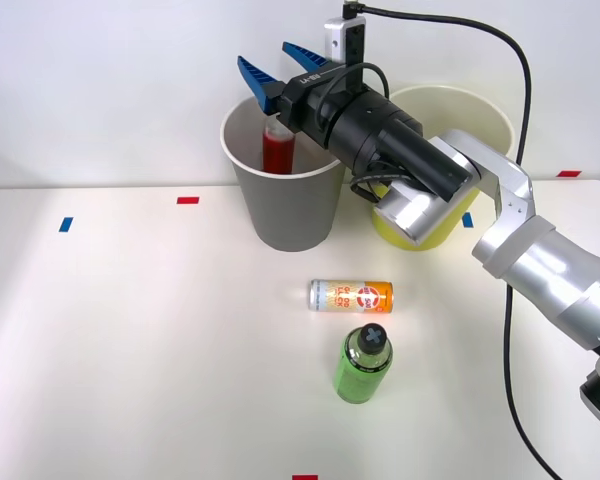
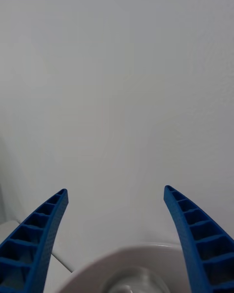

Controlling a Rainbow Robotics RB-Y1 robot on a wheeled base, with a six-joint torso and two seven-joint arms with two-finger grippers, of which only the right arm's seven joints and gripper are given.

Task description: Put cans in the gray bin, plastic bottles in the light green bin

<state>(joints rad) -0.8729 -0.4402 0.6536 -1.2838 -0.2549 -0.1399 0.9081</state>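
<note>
My right gripper (image 1: pixel 272 68) hangs open above the gray bin (image 1: pixel 285 215), its blue fingers spread with nothing between them. The short red bottle (image 1: pixel 278 148) stands inside that bin, just below the fingers. A slim silver-and-orange can (image 1: pixel 351 295) lies on its side on the table in front of the bins. Close in front of it stands the green plastic bottle (image 1: pixel 363 364) with a black cap. The light green bin (image 1: pixel 450 120) stands right of the gray one, partly hidden by my arm. In the right wrist view the open gripper (image 2: pixel 116 195) faces a white wall, the bin's white rim (image 2: pixel 141 251) below.
The white table (image 1: pixel 130 340) carries small blue and red tape marks (image 1: pixel 187 200) near its edges. A black cable (image 1: pixel 515 200) runs from my wrist down the right side. A white wall stands close behind the bins.
</note>
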